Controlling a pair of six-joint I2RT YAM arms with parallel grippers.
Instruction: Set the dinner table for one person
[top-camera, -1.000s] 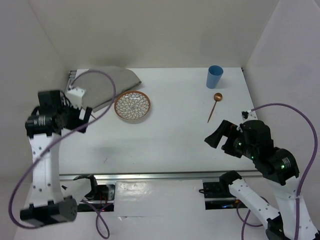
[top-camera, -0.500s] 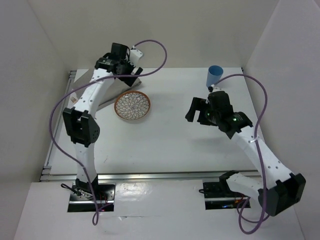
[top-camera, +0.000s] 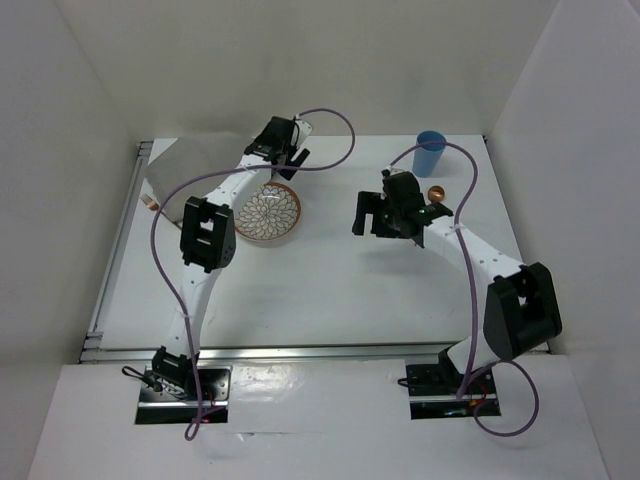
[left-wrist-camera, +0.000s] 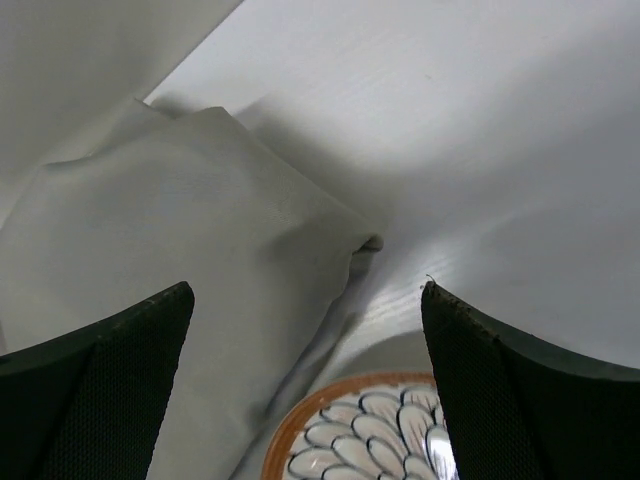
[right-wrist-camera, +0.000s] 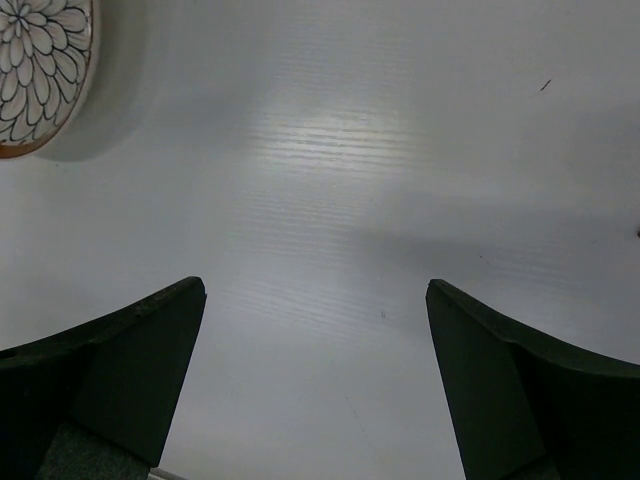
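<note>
Top view: the left gripper (top-camera: 284, 162) hangs over the far part of the white counter (top-camera: 330, 290). A patterned plate (top-camera: 265, 212) with an orange rim lies just nearside of it. A grey placemat (top-camera: 190, 165) lies to its left. The right gripper (top-camera: 362, 213) hangs over bare counter, with the plate well off to its left. A blue cup (top-camera: 430, 152) stands beyond it to the right, and the bowl of a copper spoon (top-camera: 436, 193) shows just behind its wrist. From here I cannot tell how wide either gripper stands.

Left wrist view: the left gripper (left-wrist-camera: 305, 290) is spread wide and holds nothing. The placemat (left-wrist-camera: 170, 250) lies below it, from the left finger across to the middle, with one rumpled corner between the fingers. The plate (left-wrist-camera: 370, 440) shows at the bottom edge between the fingers, right beside the cloth; whether they touch is unclear. Bare counter (left-wrist-camera: 480, 120) lies ahead and to the right.

Right wrist view: the right gripper (right-wrist-camera: 315, 285) is also spread wide and empty. Only the counter (right-wrist-camera: 350, 150) lies between its fingers. The plate (right-wrist-camera: 40, 60) sits ahead and left, well apart from it.
</note>
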